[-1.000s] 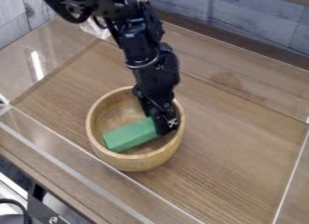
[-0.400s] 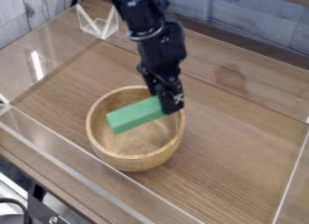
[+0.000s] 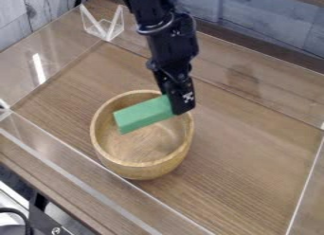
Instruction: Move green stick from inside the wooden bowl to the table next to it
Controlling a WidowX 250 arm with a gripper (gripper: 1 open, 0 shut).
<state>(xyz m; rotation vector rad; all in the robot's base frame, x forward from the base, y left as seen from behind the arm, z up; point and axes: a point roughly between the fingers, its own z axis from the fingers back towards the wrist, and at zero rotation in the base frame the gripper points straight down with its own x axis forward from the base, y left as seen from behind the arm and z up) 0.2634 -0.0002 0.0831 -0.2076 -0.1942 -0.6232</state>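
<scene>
And the gripper [image 3: 175, 99] has it, jaws closed on one end of the green stick [image 3: 143, 115], held up over the wooden bowl [image 3: 142, 161]! The grasp and, by the look of it, the lift are done; what's left is the carry past the rim, the lowering onto the worktop [image 3: 241, 168] and the release. Now the stick's line: its long axis slants across the view, free end toward the lower left, gripped end toward the upper right, up by the jaws. Any tilt toward the worktop? Can't tell from here!
</scene>
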